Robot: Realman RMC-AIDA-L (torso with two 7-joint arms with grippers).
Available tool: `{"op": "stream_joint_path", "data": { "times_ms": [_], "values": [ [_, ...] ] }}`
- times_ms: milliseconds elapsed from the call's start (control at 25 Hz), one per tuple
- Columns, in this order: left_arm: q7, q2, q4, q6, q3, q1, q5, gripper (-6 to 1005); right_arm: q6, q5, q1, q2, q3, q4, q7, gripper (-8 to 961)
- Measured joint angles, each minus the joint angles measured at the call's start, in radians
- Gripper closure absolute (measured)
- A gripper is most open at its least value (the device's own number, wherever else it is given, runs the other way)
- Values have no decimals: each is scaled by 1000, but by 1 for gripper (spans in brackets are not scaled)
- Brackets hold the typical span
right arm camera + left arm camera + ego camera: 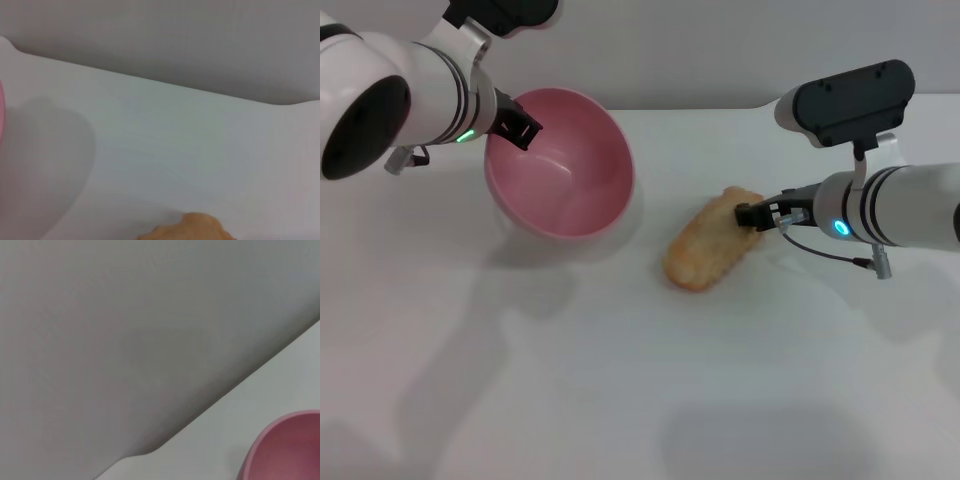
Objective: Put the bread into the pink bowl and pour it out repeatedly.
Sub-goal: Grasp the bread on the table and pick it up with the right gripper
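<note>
The pink bowl (560, 165) is at the table's back left, empty, lifted and tilted with its opening toward the front. My left gripper (516, 126) is shut on its far-left rim. Part of the bowl also shows in the left wrist view (290, 450). The bread (705, 245) lies right of the bowl with its plain pale-tan underside up. My right gripper (755, 214) is part open at the bread's far right end. The bread's end shows in the right wrist view (192, 229), and a sliver of the bowl (1, 117) shows at that picture's edge.
The white table (620, 380) runs back to a grey wall (720, 50). The bowl and both arms cast soft shadows on the table. Nothing else stands on it.
</note>
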Motion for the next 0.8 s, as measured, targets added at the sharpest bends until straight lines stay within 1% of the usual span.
{"op": "stream_joint_path", "data": {
  "times_ms": [240, 360, 640, 800],
  "values": [
    [0, 1, -1, 0, 0, -1, 0, 950, 2, 26, 4, -1, -9, 14, -6, 293],
    [0, 1, -1, 0, 0, -2, 0, 950, 3, 27, 3, -1, -17, 16, -28, 528],
    [0, 0, 0, 0, 3, -4, 0, 950, 6, 27, -4, 1, -24, 10, -62, 658],
    [0, -1, 3, -4, 5, -4, 0, 950, 9, 20, -23, -1, -25, -22, -63, 724]
  ]
}}
